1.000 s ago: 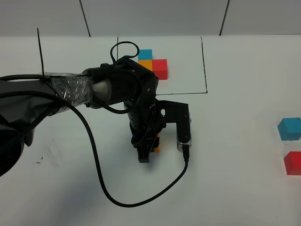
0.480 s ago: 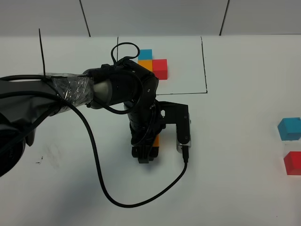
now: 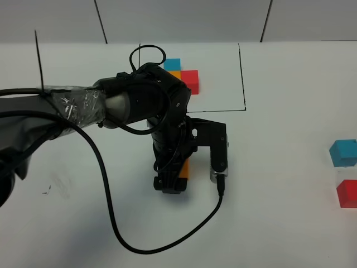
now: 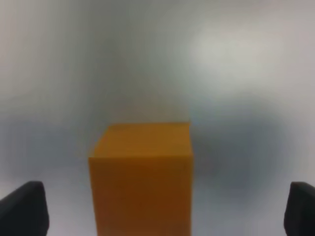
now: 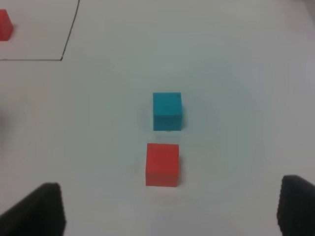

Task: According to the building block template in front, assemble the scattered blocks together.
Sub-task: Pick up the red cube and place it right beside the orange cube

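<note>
Three loose cubes lay on the white table (image 3: 279, 223): one orange cube (image 3: 185, 169), one blue cube (image 3: 342, 153) and one red cube (image 3: 347, 193). The orange cube sat near the table's middle, between the wide-spread tips of the left gripper (image 4: 160, 211), which did not touch it. From above, only a sliver showed past the black arm (image 3: 134, 103), and the close view was blurred. The other two sat well apart at 3 o'clock, blue at 12 o'clock of red, with red cut by the edge. One template (image 3: 189, 78) of three joined cubes sat at 12 o'clock inside a drawn outline (image 3: 242, 78), partly covered by the arm. The right gripper (image 5: 170, 211), seen only by its own camera, was spread and held nothing.
</note>
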`<action>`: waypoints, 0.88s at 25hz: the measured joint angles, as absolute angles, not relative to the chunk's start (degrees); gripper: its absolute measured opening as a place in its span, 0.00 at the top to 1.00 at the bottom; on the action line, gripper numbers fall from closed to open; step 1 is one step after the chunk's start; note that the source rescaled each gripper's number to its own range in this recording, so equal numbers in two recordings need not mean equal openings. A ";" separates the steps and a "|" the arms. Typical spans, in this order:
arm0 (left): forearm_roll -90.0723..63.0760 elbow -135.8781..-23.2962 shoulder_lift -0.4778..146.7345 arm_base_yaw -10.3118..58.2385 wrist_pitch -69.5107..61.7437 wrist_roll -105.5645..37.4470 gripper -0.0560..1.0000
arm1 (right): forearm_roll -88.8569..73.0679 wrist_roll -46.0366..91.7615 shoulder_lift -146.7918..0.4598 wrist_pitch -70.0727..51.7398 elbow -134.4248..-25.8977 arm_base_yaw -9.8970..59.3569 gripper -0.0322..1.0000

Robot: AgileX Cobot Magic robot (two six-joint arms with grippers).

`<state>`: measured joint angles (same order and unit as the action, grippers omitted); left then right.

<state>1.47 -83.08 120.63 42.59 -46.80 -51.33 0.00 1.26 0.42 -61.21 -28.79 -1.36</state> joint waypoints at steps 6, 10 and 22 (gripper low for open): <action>4.34 -85.07 108.33 45.81 -55.69 -45.82 0.01 | 0.00 1.26 0.42 -61.21 -28.79 -1.36 0.25; 6.48 -85.41 98.52 45.81 -64.33 -39.96 0.06 | 0.00 1.26 0.42 -61.21 -28.79 -1.36 0.25; 13.56 -85.41 68.13 45.81 -68.36 -27.61 0.48 | 0.00 1.26 0.42 -61.21 -28.79 -1.36 0.25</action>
